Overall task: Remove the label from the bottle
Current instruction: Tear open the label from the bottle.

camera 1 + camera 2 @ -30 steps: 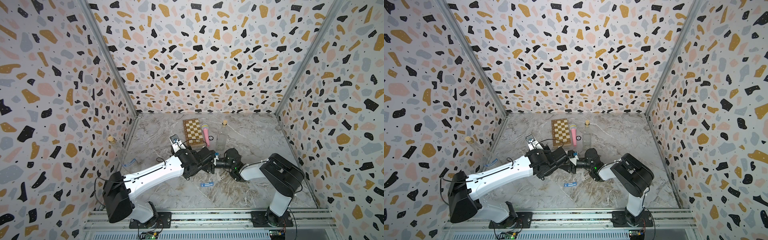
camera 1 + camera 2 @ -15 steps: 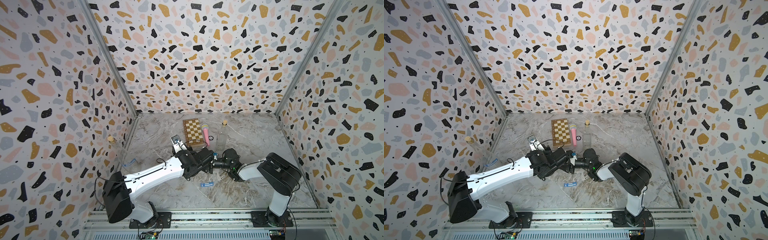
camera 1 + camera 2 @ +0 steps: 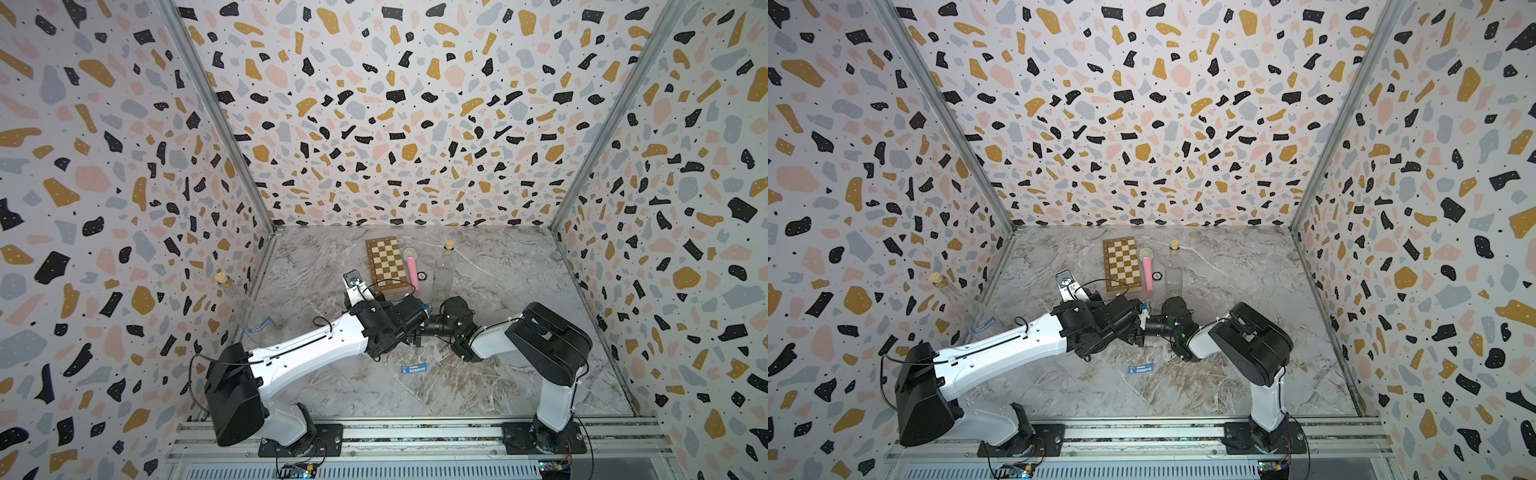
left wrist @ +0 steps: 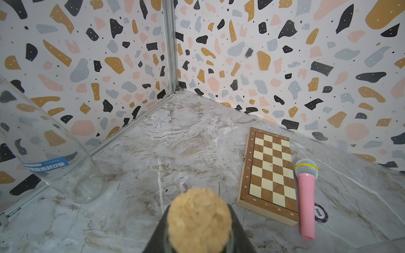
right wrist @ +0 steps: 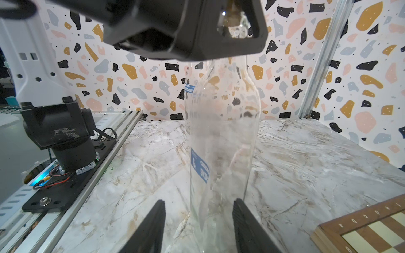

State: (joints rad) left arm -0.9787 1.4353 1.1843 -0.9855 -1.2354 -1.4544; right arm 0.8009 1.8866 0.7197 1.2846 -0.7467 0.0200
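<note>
Since a second ago we see the right arm [image 3: 544, 345] swung nearer the left arm [image 3: 307, 353], bringing the right tool [image 5: 199, 201] up to the bottle [image 5: 225, 122]; its jaws stand apart, one on each side of the bottle's lower body, and we cannot tell whether they touch the glass; the left tool [image 4: 199, 238] is clamped on the bottle's neck just under the cork [image 4: 199, 216], keeping it upright; the label [image 5: 200, 167], blue with white print, sits on the glass a little above the right tool's fingers, turned too far round for us to read.

Beyond the left tool lie a chessboard [image 4: 268, 173] edged with numerals 5 to 8 and small letters, a pink microphone [image 4: 305, 197] and a chip [image 4: 321, 213] marked 500; off to that tool's side a second bottle [image 4: 43, 142] stands near the wall, its blue band [image 4: 45, 165] printed in white Chinese characters; a loose blue strip [image 3: 414, 369] lies flat on the tabletop [image 3: 519, 270], nearer the arm bases than either tool.
</note>
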